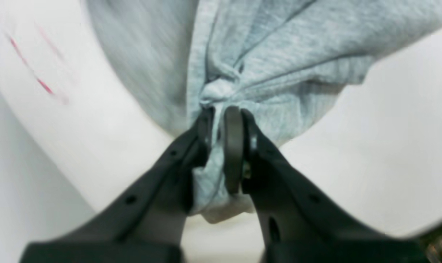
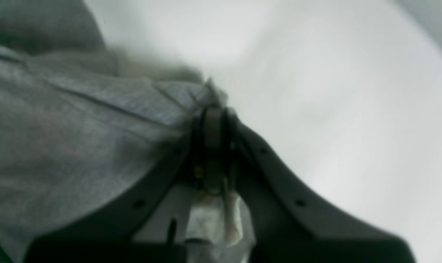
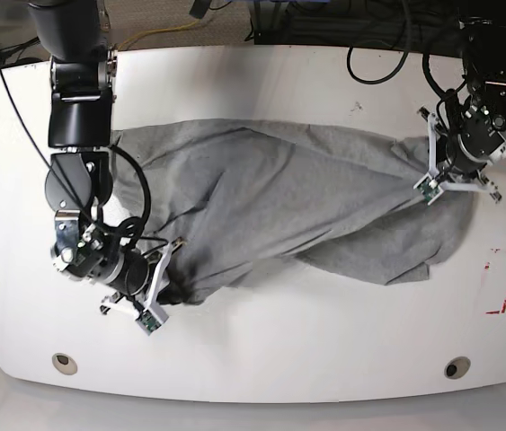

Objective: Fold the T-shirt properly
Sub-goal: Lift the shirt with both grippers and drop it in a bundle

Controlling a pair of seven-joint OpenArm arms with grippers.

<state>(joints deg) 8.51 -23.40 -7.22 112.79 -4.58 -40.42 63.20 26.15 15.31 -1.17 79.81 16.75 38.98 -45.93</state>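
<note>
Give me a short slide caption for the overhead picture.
Two robot arms stretch a grey T-shirt across a white table, the left fingers and right fingers each pinching one end.

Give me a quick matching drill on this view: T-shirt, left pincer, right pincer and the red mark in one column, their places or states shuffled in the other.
Things:
1. T-shirt
2. left pincer
3. right pincer
4. red mark

Places or states:
A. on the bare table near the base view's right edge
B. shut on cloth at the base view's right
C. stretched and twisted between both arms
D. shut on cloth at the base view's lower left

Pairs: 1-C, 2-B, 3-D, 4-A
</note>
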